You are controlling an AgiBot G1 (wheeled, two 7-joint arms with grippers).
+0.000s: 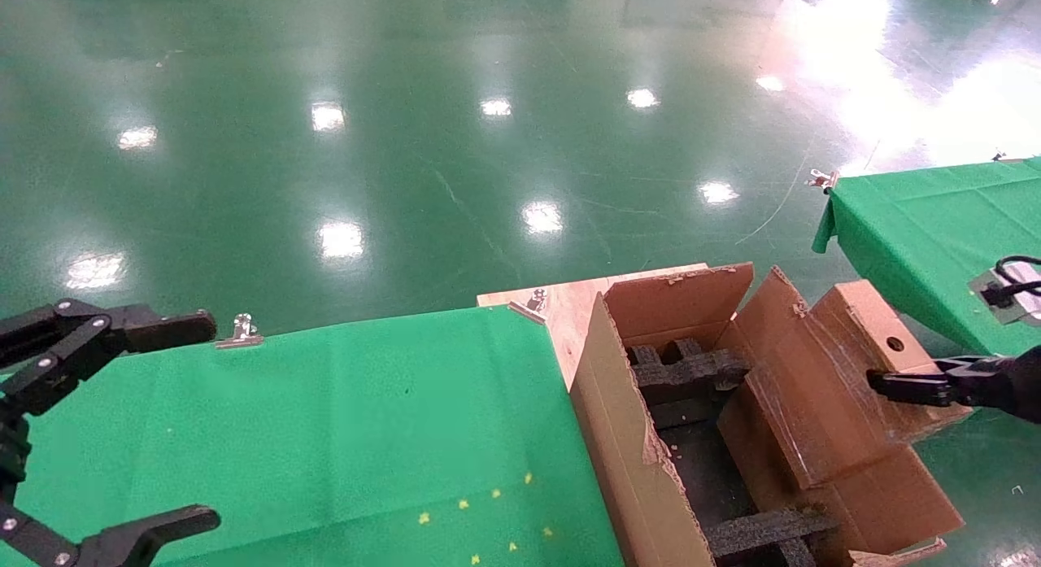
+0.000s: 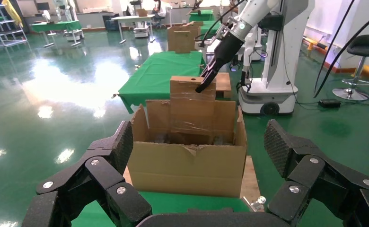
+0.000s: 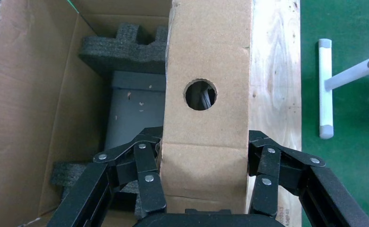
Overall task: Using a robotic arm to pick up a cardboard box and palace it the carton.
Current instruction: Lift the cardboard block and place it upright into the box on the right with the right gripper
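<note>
The small cardboard box (image 1: 862,323) with a round hole is gripped by my right gripper (image 1: 895,385), which is shut on its end. In the right wrist view the fingers (image 3: 147,179) press both sides of the box (image 3: 206,61). The box hangs tilted over the right side of the large open carton (image 1: 618,420), against its right flap. Black foam inserts (image 1: 687,372) lie inside. The left wrist view shows the carton (image 2: 187,165), the box (image 2: 192,87) above its far flap, and the white arm (image 2: 249,19). My left gripper (image 1: 187,425) is open over the green table.
The carton stands on a wooden board (image 1: 569,307) beside the green-cloth table (image 1: 366,420). A second green table (image 1: 935,225) is at the right. Metal clips (image 1: 241,333) hold the cloth. A white table leg (image 3: 324,85) stands beside the board. Shiny green floor lies beyond.
</note>
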